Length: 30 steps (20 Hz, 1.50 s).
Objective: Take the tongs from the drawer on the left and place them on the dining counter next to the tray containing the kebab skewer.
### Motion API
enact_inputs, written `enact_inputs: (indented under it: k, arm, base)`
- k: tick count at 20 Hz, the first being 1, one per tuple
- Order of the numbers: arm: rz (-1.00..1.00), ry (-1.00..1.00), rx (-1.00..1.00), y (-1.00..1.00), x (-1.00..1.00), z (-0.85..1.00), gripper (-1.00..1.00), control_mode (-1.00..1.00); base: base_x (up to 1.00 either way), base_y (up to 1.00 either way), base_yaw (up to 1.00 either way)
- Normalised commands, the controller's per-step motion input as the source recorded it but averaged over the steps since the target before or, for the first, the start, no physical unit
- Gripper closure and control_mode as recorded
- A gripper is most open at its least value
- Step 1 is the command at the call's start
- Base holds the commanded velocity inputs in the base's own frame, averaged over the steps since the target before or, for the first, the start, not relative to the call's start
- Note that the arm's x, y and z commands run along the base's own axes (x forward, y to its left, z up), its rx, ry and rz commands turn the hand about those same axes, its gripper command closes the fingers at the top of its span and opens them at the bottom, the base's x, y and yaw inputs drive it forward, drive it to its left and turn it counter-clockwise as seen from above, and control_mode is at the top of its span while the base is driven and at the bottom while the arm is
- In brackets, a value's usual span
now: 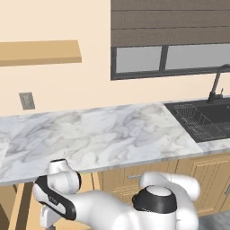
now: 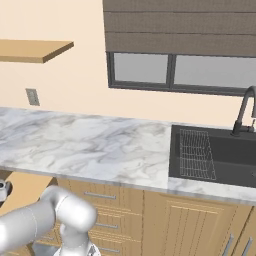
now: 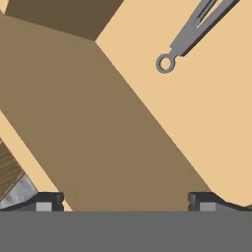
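Slim grey metal tongs (image 3: 197, 29) lie on the light-wood floor of the open drawer (image 3: 206, 123), their ringed end pointing toward the hand. My gripper (image 3: 126, 202) hovers above the drawer, open, with its fingertips (image 3: 47, 202) set wide apart and nothing between them. The tongs are up and to the right of the gripper in the hand view, well clear of it. A darker brown drawer wall (image 3: 98, 138) runs diagonally under the hand. The pulled-out drawer (image 2: 27, 187) also shows below the worktop. The dining counter, the tray and the kebab skewer are out of view.
A marble worktop (image 1: 90, 134) runs over wooden cabinets (image 2: 200, 225) with silver bar handles. A dark sink (image 2: 220, 160) holding a wire rack and a black faucet (image 1: 218, 85) sits to the right. A wooden wall shelf (image 1: 40, 51) hangs at upper left.
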Motion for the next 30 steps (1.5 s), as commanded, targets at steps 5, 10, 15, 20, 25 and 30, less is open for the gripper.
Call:
enact_inputs:
  k: [5,10,15,20,25,30]
  arm:
    - [-0.08,0.01,-0.04,0.0,-0.16,0.36,-1.0,-1.0]
    - [-0.05,0.02,-0.09,-0.04,0.07,0.59,-1.0,-1.0]
    - [0.0,-0.11,-0.13,0.0,0.22,0.1,-1.0,-1.0]
    - [0.0,-0.17,-0.11,0.0,0.42,0.19,-1.0,-1.0]
    - [0.0,-0.06,-0.07,-0.1,0.37,0.46,-1.0,-1.0]
    - [0.0,-0.05,-0.05,-0.31,0.52,0.33,-1.0,-1.0]
  base:
    - [0.0,0.0,0.0]
    - [0.0,0.0,0.0]
    - [0.0,0.0,0.0]
    - [0.0,0.0,0.0]
    - [0.0,0.0,0.0]
    - [0.0,0.0,0.0]
